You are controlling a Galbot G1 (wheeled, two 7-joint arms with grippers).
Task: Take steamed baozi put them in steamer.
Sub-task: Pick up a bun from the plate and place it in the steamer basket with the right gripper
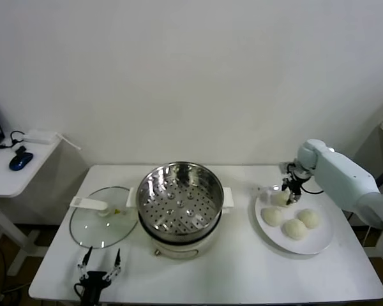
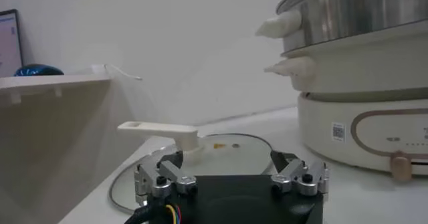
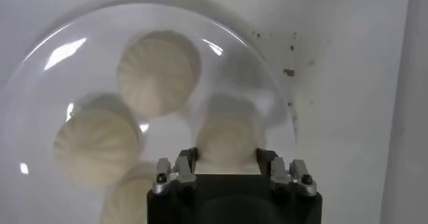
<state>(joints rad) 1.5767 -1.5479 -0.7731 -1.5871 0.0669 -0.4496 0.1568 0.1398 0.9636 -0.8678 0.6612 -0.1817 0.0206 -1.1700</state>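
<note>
Four pale baozi lie on a white plate [image 1: 320,242] at the table's right. My right gripper [image 1: 291,191] is down at the plate's far edge, closing on the farthest baozi [image 1: 279,199]; in the right wrist view [image 3: 227,155] its fingers are still open on both sides of that baozi [image 3: 227,135]. The other three baozi [image 1: 272,216] [image 1: 295,229] [image 1: 309,218] lie loose beside it. The shiny steamer [image 1: 207,182] stands at the table's middle on its cream pot base [image 1: 179,245], with nothing in it. My left gripper [image 1: 101,258] is open and parked at the front left.
The glass lid [image 1: 102,223] with its white handle lies flat left of the steamer, just beyond my left gripper [image 2: 227,162]. A side table [image 1: 6,178] with a blue mouse [image 1: 20,160] stands far left. The pot's wall [image 2: 361,132] rises close to the left gripper.
</note>
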